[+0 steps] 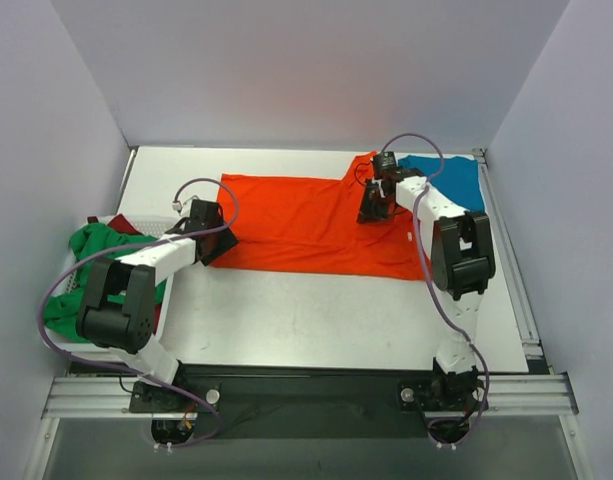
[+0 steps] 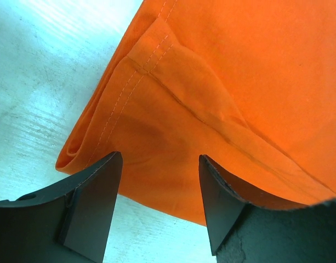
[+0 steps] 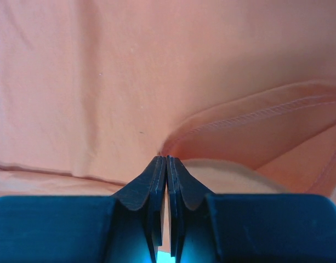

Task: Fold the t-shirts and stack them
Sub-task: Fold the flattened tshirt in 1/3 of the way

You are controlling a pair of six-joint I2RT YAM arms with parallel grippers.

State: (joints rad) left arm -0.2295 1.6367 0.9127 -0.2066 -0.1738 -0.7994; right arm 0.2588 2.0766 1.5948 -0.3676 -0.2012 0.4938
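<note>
A bright orange-red t-shirt [image 1: 296, 225] lies spread across the middle of the table. My left gripper [image 1: 210, 242] stands open at the shirt's near-left corner. In the left wrist view its jaws [image 2: 159, 159] straddle the folded hem corner of the shirt [image 2: 211, 82] without closing on it. My right gripper [image 1: 372, 210] is at the shirt's right part, next to a teal blue t-shirt [image 1: 454, 180]. In the right wrist view this gripper [image 3: 166, 159] is shut on a pinch of the orange cloth [image 3: 102, 82], beside a stitched hem [image 3: 255, 115].
A green t-shirt [image 1: 61, 305] and a bit of a dark red t-shirt [image 1: 111, 222] lie bunched in a white basket [image 1: 166, 300] at the left edge, under the left arm. White walls enclose the table [image 1: 316, 320] on three sides.
</note>
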